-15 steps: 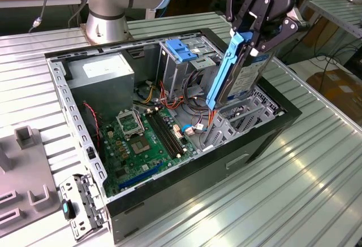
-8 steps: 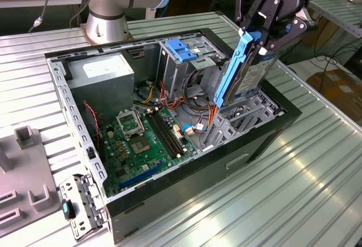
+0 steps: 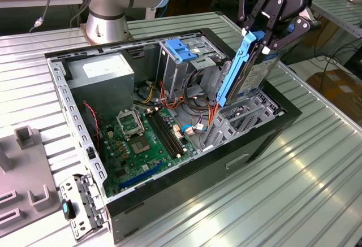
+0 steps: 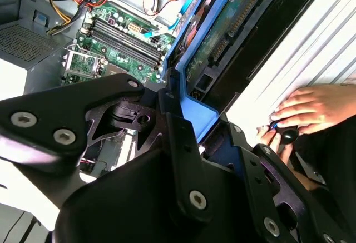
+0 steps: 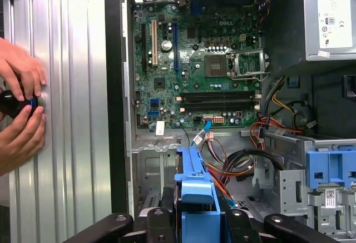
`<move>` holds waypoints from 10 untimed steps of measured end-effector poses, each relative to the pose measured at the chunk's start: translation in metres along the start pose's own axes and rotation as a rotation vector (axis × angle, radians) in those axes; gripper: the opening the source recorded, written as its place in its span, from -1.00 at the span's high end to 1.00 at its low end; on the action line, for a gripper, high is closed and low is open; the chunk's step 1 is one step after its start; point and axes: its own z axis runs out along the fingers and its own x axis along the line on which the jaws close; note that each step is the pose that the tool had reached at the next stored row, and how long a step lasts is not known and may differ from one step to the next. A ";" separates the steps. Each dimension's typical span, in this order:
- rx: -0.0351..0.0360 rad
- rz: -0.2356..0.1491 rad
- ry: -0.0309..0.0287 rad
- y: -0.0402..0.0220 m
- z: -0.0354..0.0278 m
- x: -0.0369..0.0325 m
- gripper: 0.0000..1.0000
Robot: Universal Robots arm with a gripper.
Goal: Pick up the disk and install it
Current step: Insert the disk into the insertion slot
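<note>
The disk (image 3: 254, 74) hangs upright and slightly tilted over the drive cage (image 3: 243, 120) at the exterior view's right end of the open computer case (image 3: 192, 196). It is a silver drive in a blue carrier rail, and its lower end reaches down into the cage. My gripper (image 3: 257, 39) is shut on its top end. In the second wrist view the disk's green circuit-board side (image 4: 233, 26) runs away from the black fingers (image 4: 172, 137). In the first wrist view the blue carrier (image 5: 194, 193) stands between the finger links above the cage.
Inside the case lie the motherboard (image 3: 141, 139), a grey power supply box (image 3: 104, 72), loose cables (image 3: 195, 108) and a blue latch plate (image 3: 181, 49). A person's hands (image 5: 19, 109) hold a black knob on the ribbed metal table (image 3: 305, 185). Grey fixtures (image 3: 22, 162) sit at the exterior view's left.
</note>
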 end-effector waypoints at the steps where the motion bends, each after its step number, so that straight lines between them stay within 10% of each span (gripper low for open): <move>1: 0.0000 0.000 0.0000 0.0000 0.0000 0.0000 0.25; 10: 0.0000 0.001 -0.0001 -0.0020 0.0012 0.0008 0.25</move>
